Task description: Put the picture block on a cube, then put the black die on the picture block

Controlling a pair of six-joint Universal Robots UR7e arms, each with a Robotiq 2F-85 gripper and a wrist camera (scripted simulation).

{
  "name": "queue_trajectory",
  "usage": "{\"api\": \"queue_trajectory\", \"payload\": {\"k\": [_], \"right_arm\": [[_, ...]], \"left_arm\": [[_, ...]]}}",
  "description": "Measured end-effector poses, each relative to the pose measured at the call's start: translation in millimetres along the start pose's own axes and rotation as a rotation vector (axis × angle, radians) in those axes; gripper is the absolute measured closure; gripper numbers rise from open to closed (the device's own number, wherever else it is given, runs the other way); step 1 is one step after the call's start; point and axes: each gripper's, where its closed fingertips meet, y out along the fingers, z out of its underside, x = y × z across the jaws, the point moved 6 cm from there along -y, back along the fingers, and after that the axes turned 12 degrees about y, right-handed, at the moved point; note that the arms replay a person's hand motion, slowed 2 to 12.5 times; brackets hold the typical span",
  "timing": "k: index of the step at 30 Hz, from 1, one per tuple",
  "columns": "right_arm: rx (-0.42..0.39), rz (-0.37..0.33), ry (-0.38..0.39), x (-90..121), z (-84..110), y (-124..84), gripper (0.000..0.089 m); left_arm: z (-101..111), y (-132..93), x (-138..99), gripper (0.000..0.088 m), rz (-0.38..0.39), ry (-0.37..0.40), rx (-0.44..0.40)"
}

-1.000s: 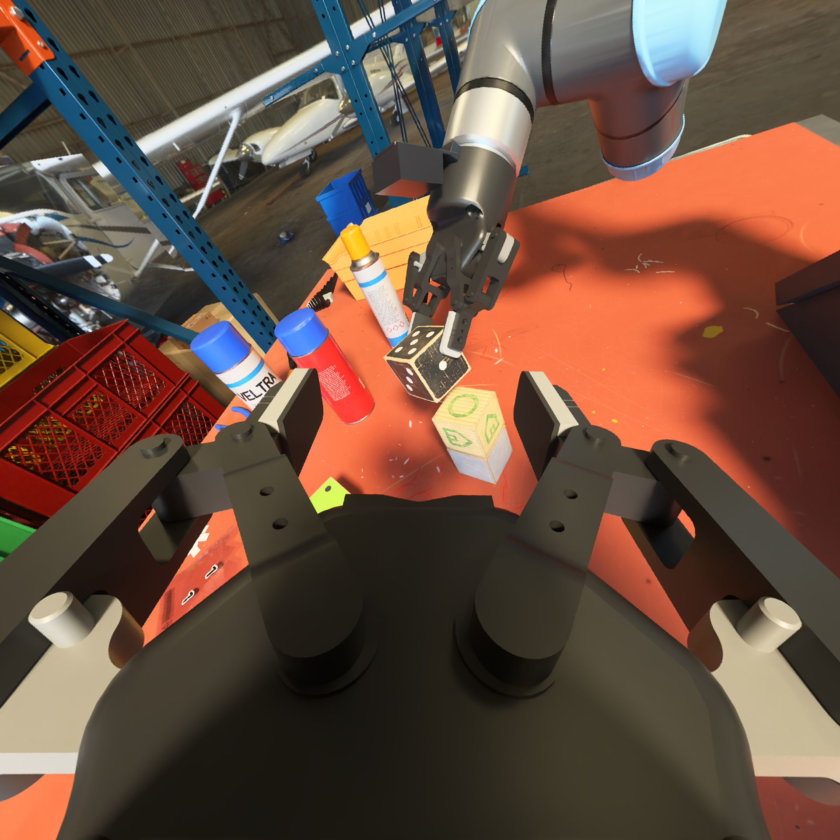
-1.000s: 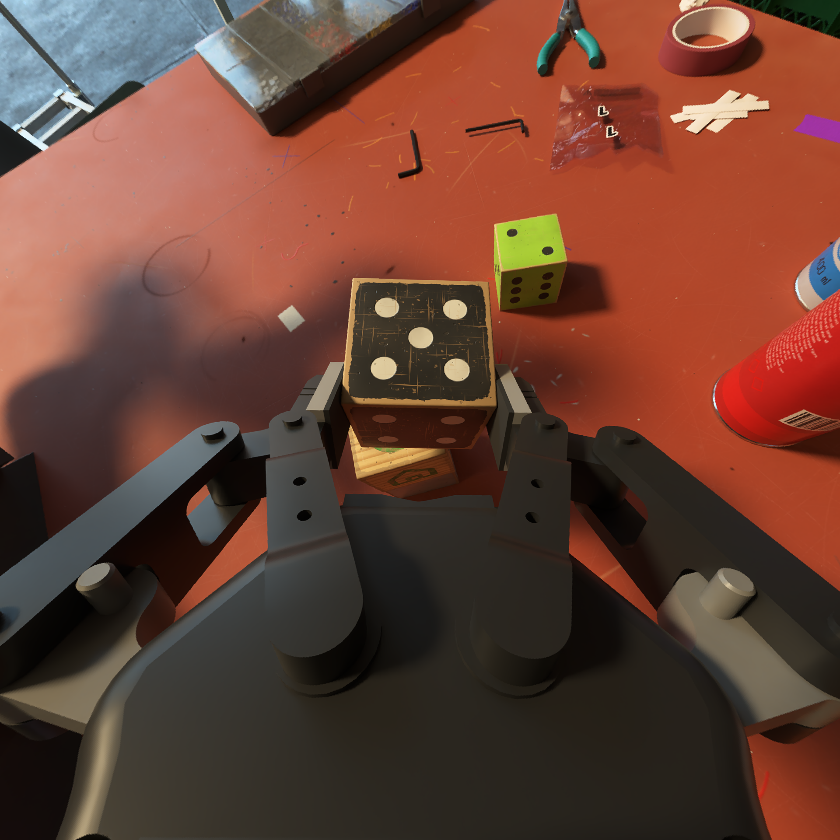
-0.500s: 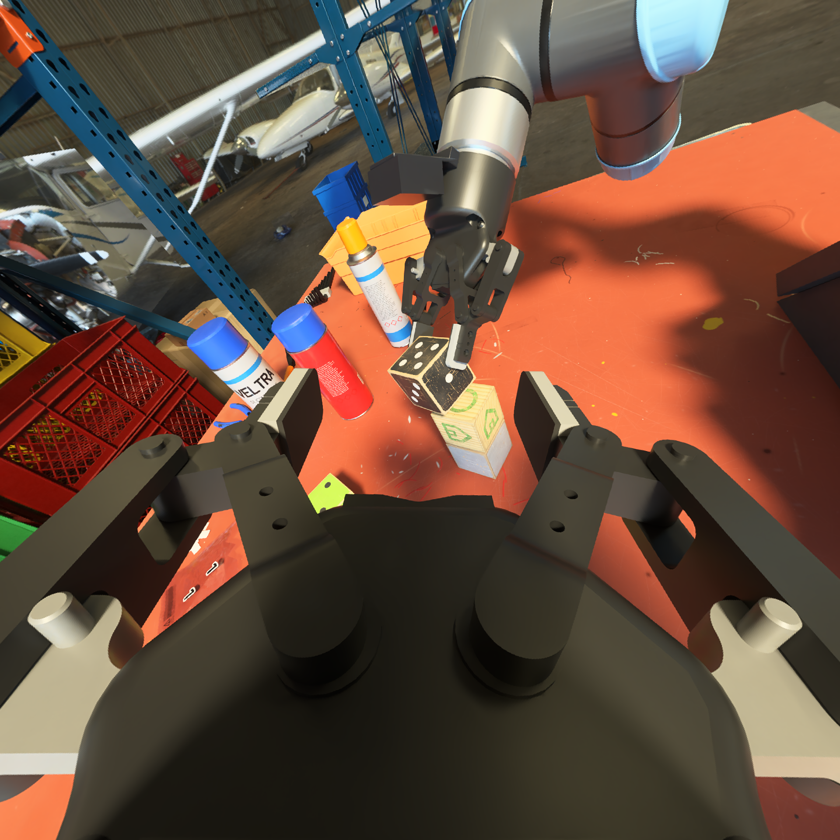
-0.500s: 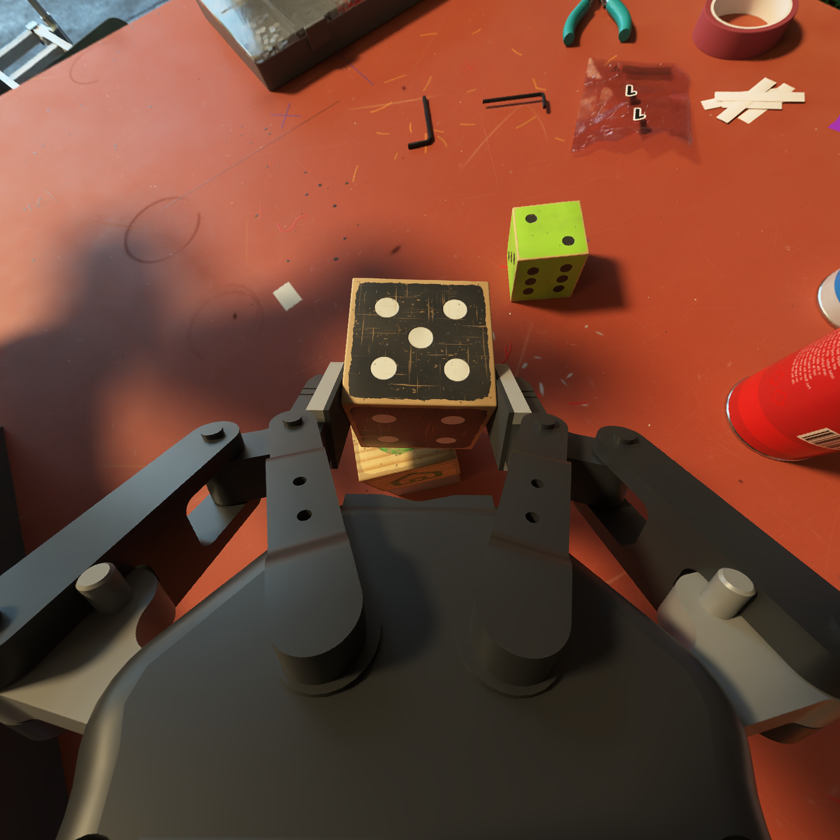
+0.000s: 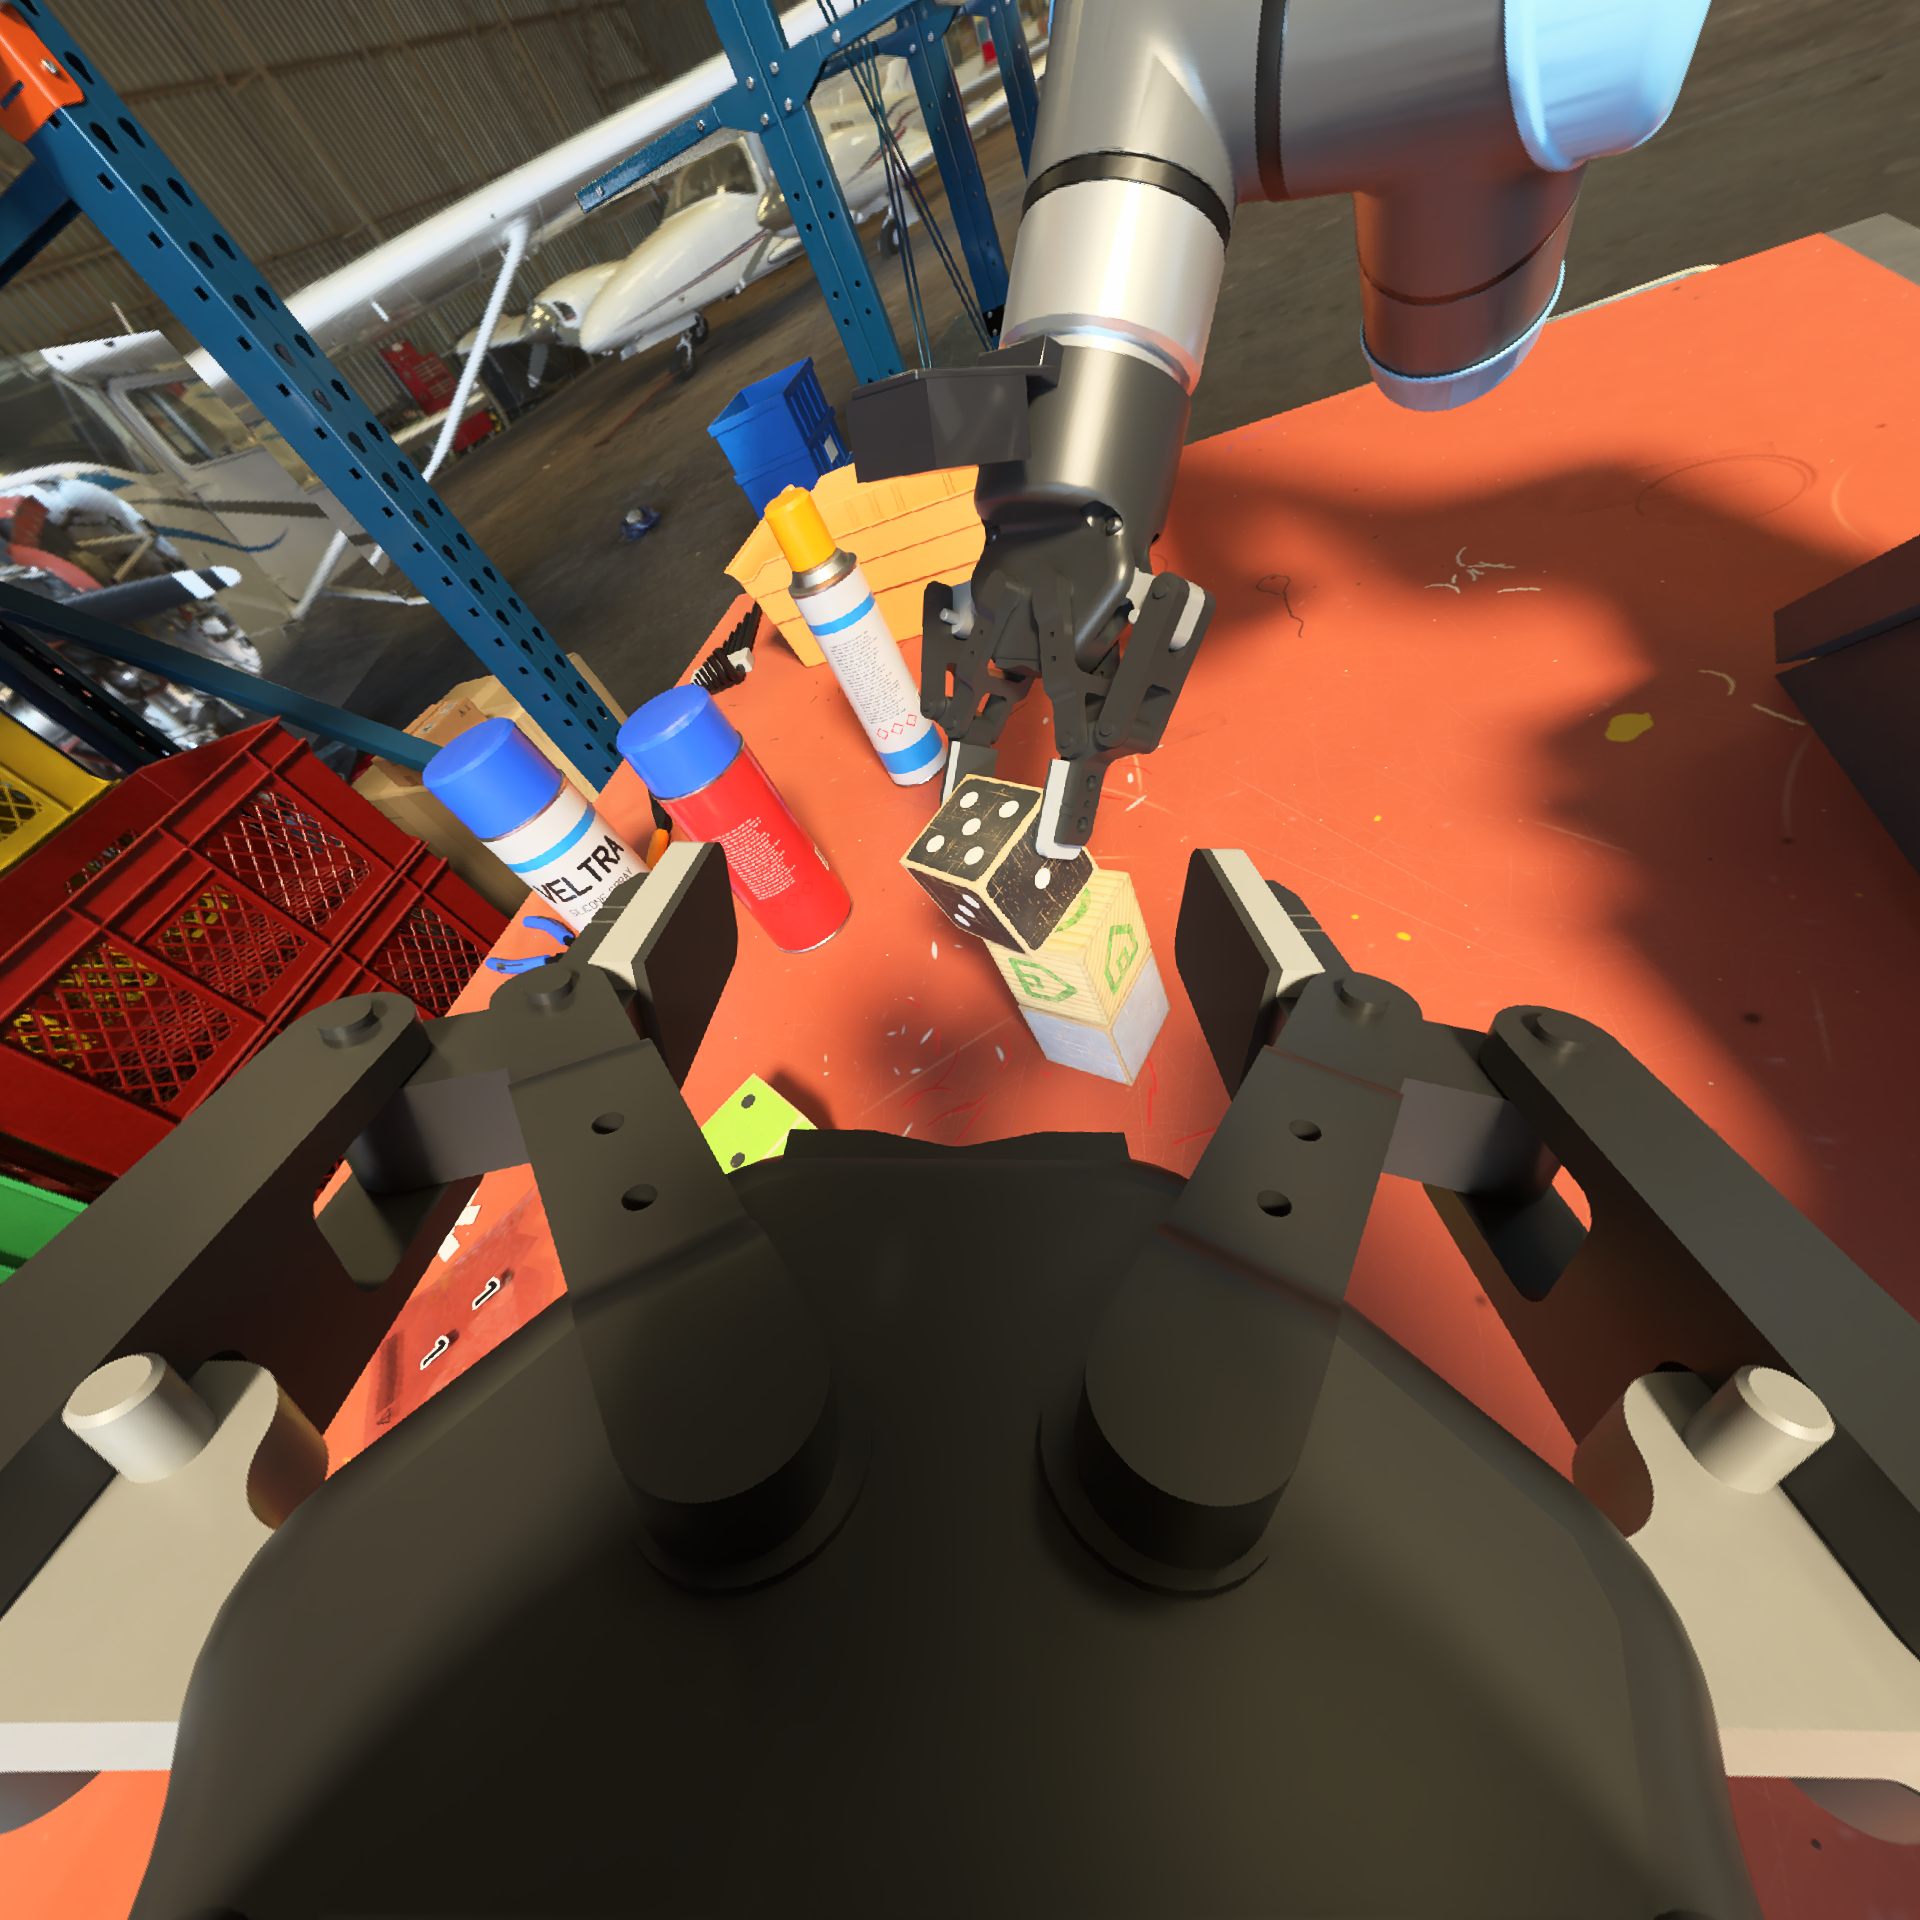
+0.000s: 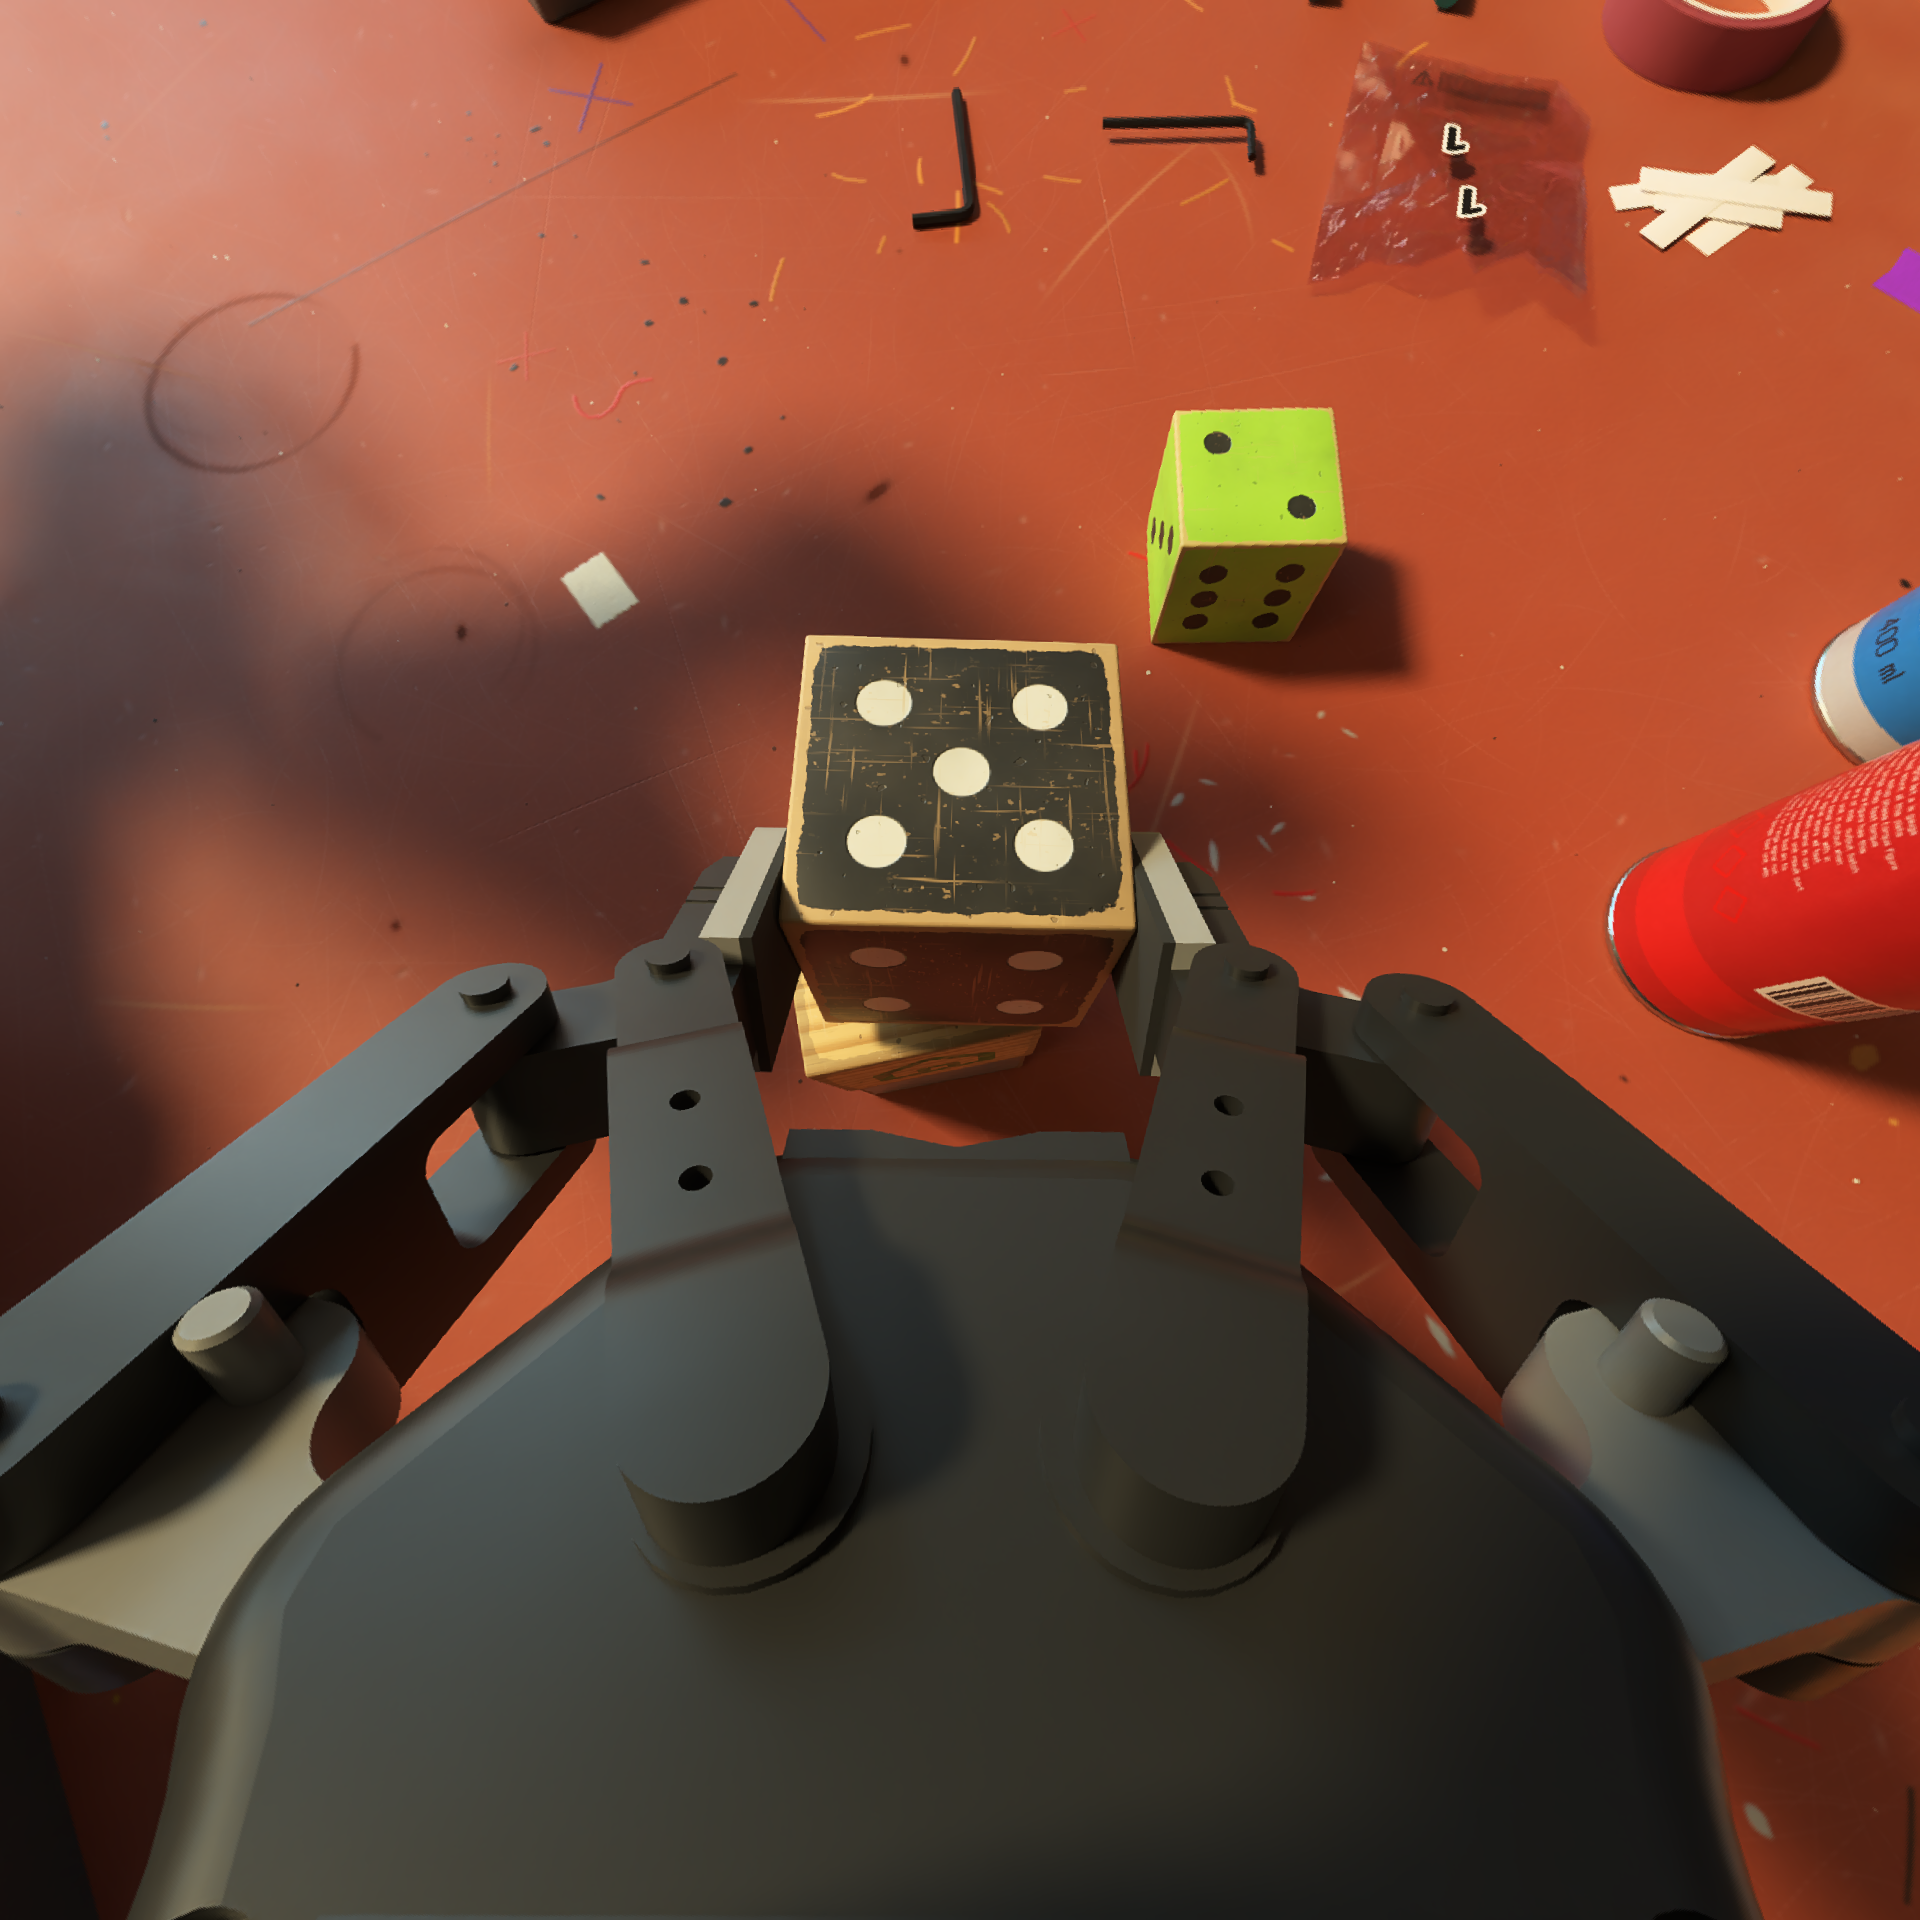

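Right gripper (image 6: 958, 925) clamped on the black die (image 6: 958, 774), jaws pressed flat against two opposite sides, five-pip face up toward the wrist camera. Held right over the picture block (image 5: 1086, 956), lower edge touching or just above it; contact could not be told for certain. In the left wrist view, seen tilted, one corner low over the block's top.

Picture block stacked on a pale cube (image 5: 1103, 1034), the pair standing on the orange surface (image 5: 1455, 831) at about 12 o'clock from the left gripper (image 5: 956, 935). From the right wrist view, only a sliver of the block (image 6: 914, 1055) visible beneath the die.

Left gripper jaws spread wide, holding nothing, hovering just short of the stack.

Green die (image 6: 1242, 525) alone on the surface at 1 o'clock from the black die, well apart. Red spray can (image 6: 1777, 914) standing at 3 o'clock, a blue-capped can (image 5: 520, 800) beside it. Two hex keys (image 6: 961, 166) and a clear bag (image 6: 1444, 177) far off toward 12 and 1 o'clock.
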Motion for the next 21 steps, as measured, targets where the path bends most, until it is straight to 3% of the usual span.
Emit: {"api": "queue_trajectory", "payload": {"k": [21], "right_arm": [[0.013,0.028,-0.033,4.5,-0.6,2.3,0.0381]], "left_arm": [[-0.3,1.3,-2.6,0.0139,0.016,0.01,0.005]]}}
